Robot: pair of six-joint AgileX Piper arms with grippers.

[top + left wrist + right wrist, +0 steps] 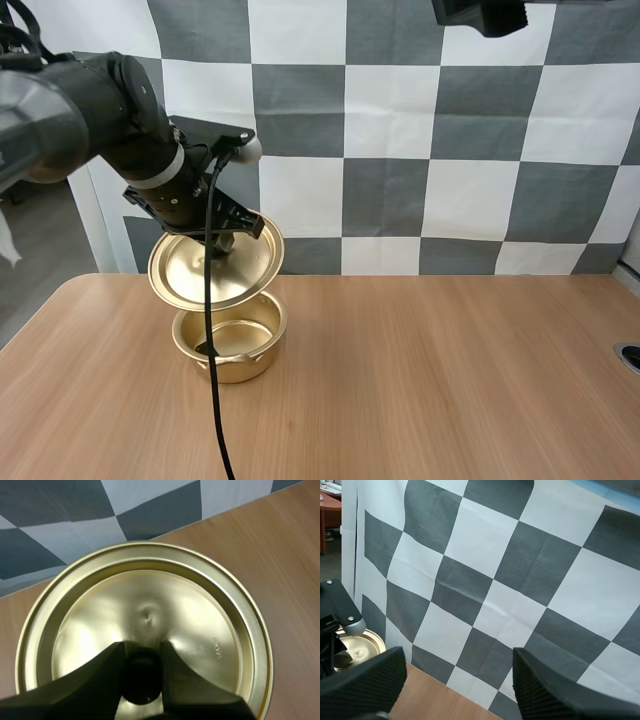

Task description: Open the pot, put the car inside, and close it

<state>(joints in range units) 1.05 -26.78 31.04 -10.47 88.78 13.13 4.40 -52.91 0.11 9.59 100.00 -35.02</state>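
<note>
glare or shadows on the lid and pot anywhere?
High view: even light, soft sheen on the lid, faint shadow under the pot on the table. Left wrist view: bright glare patches on the lid around the left end effector. Right wrist view: lid mildly shiny, no hotspots.

Gold lid (pixel 185 270), aslant, above open gold pot (pixel 257 361).

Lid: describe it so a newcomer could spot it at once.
On the table, left side, stands an open gold pot. The lid is the shallow gold disc tilted in the air just above it, pinched by its black knob in the left gripper.
</note>
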